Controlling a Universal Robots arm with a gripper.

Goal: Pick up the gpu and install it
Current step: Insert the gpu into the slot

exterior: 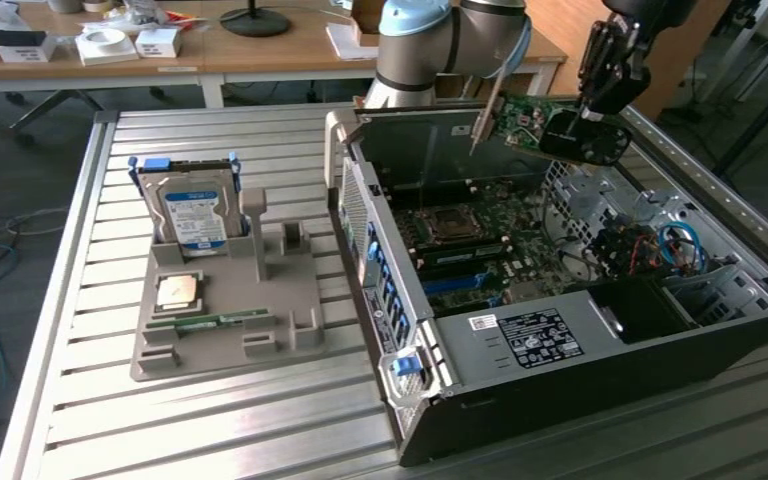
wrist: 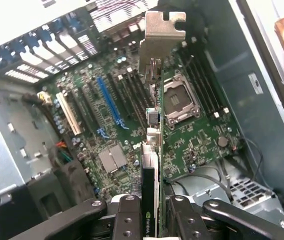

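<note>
Green gpu (exterior: 528, 118) — thin flat card, pale metal bracket (wrist: 161, 35) at one end, jaws clamped on it

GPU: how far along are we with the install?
Done: the green graphics card with a pale metal bracket is picked up. In hand: the hand grips it above the green motherboard of the open black computer case. Left: seating it; the long blue slot is empty and the card hangs clear.

gpu (exterior: 520, 118) | green card, pale metal bracket | tilted, aloft over case (exterior: 598, 390)
</note>
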